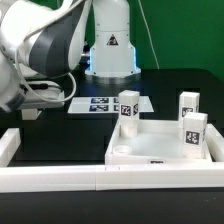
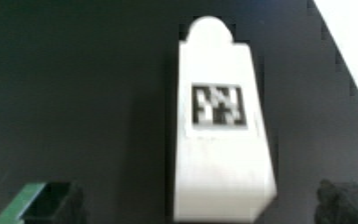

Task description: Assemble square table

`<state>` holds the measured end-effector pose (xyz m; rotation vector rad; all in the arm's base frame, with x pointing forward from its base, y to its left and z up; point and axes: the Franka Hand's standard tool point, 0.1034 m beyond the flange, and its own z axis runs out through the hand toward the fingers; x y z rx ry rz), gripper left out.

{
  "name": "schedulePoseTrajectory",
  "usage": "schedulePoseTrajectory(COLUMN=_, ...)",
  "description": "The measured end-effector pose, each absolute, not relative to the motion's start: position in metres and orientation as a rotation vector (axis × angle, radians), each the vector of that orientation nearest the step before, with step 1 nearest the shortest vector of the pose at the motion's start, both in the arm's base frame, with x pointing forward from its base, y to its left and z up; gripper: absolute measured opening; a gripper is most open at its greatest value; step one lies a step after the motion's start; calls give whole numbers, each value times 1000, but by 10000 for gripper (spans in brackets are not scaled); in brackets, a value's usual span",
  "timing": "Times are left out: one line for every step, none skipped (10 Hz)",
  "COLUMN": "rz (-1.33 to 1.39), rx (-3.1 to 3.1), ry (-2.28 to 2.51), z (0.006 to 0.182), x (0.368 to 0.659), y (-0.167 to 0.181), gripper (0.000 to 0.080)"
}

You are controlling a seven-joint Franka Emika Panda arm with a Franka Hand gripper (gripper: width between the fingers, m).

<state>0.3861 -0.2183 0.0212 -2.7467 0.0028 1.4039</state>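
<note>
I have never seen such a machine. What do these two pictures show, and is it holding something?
The machine is a robot arm that puts a small table together. One picture comes from a camera standing off the arm, the other from a camera on its wrist, looking out between its jaws. On the dark surface you see a white square slab, which is the tabletop, three short upright legs at or beside it, long white rails and a flat marker board. The wrist view shows a white tagged leg between the open jaws, which do not touch it. Nothing is held.
</note>
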Motion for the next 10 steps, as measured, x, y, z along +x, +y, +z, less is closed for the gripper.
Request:
schedulePoseTrajectory(rz=1396, rx=-2754, ry=-2, z=21, x=389, y=-218, gripper=649)
schedulePoseTrajectory(rz=1398, rx=-2752, ry=0, z=21, x=388, y=-219, gripper=649)
schedulePoseTrajectory(rz=1398, rx=-2752, ry=1, z=21, x=388, y=-219, gripper=649)
schedulePoseTrajectory(rz=1398, rx=-2751, ry=3, z=20, x=387, y=-219, gripper=649)
schedulePoseTrajectory(rz=1407, rx=-2746, ry=12, z=14, x=373, y=-216, gripper=649)
schedulePoseTrajectory(rz=1413, rx=-2737, ry=11, z=8, x=355, y=-212, gripper=649)
schedulePoseTrajectory(rz=1417, rx=-2732, ry=15, z=9, x=355, y=-212, gripper=649)
schedulePoseTrajectory(rz=1415, rx=-2735, ry=14, z=9, x=356, y=-212, gripper=626)
schedulePoseTrajectory(rz=1417, rx=-2734, ry=15, z=8, x=356, y=-212, gripper=626)
schedulePoseTrajectory(rz=1417, rx=-2733, ry=15, z=8, x=356, y=-213, gripper=456)
